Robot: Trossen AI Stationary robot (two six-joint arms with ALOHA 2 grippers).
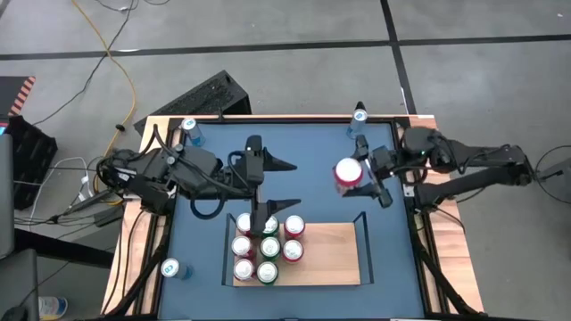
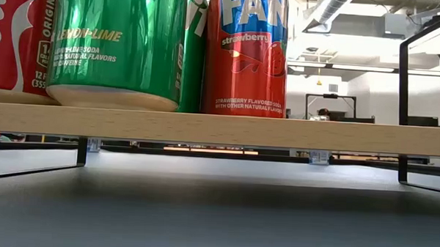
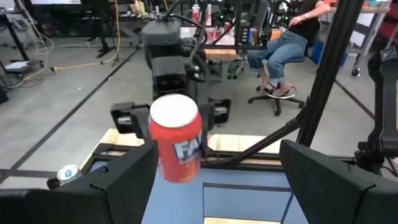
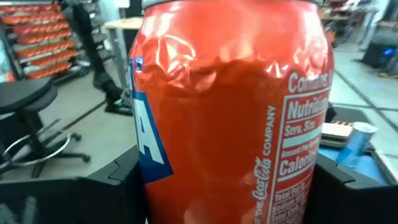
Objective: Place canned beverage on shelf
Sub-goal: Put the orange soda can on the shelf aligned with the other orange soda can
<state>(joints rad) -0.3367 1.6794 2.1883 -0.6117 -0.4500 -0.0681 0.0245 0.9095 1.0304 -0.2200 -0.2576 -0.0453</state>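
Observation:
A red soda can [image 1: 346, 171] hangs above the blue table [image 1: 312, 147] at the right, with my right gripper [image 1: 364, 174] shut on it; it fills the right wrist view [image 4: 230, 118]. My left gripper [image 1: 287, 185] stands open over the table's middle, pointing level toward the can [image 3: 177, 146], with nothing between its fingers. The light-wood shelf [image 1: 335, 254] lies near the front edge. Several red and green cans [image 1: 266, 248] stand upright on its left half. The low view shows them on the board [image 2: 220, 129]. My right gripper pinches the can's side wall [image 3: 198, 127] between its two fingers [image 3: 219, 112], one on either side of the upper body. The fingers lie level and come from the table's right. The can is about upright and lifted clear of the table. Its wall is dented near the top [image 4: 186, 56].
Small blue-capped bottles stand at the table's far left [image 1: 187, 127], far right [image 1: 359, 114] and near left [image 1: 171, 267]. Thin black rails [image 1: 363, 239] rise at the shelf's short ends. Beyond the table a person [image 3: 292, 37] sits on a chair.

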